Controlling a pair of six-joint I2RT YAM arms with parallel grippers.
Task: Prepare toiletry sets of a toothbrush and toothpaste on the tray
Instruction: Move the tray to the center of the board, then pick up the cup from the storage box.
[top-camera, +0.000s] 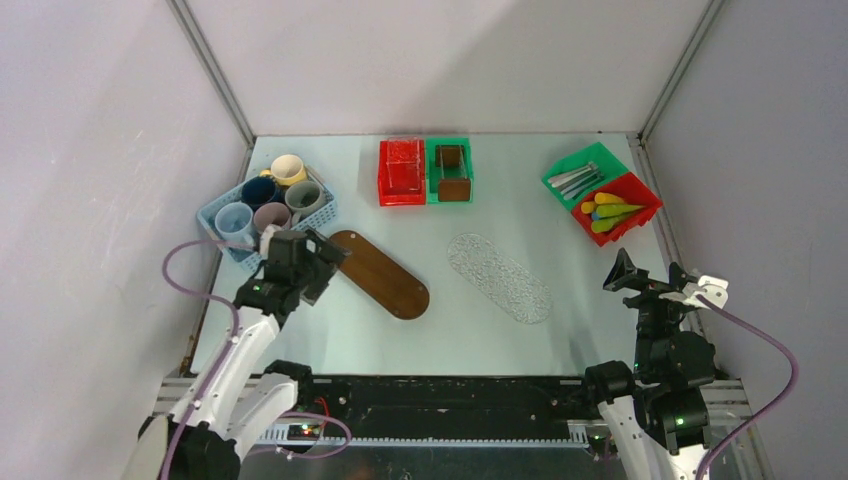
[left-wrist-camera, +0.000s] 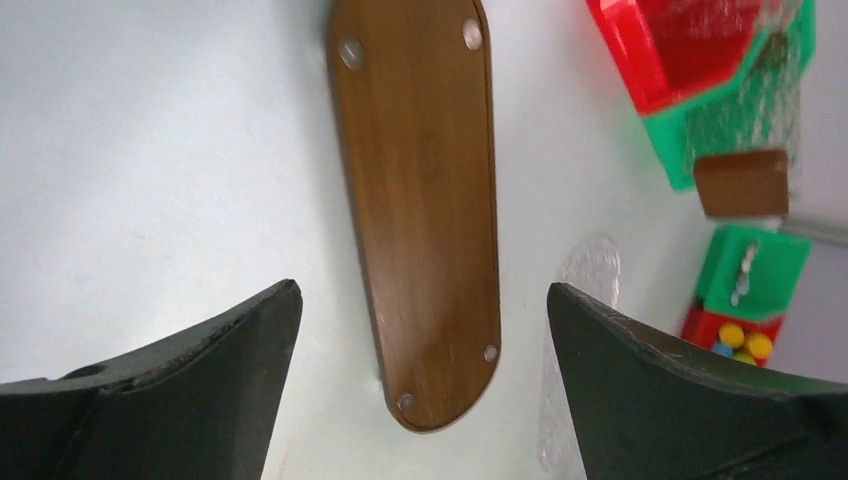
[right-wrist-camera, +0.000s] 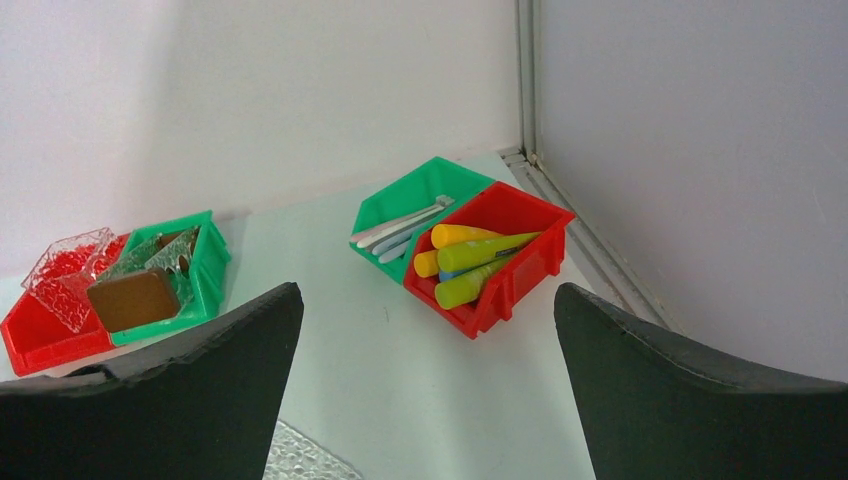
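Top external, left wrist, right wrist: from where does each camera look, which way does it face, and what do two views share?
Top external: above and behind the bases, facing down on the pale table; both arms show, left tool and right tool open.
Left wrist: on the left arm, facing down at the brown oval wooden tray between its dark fingers.
Right wrist: low, facing the far right corner and the red plastic bin of coloured tubes; its fingers show.
Shared by both wrist views: that bin.
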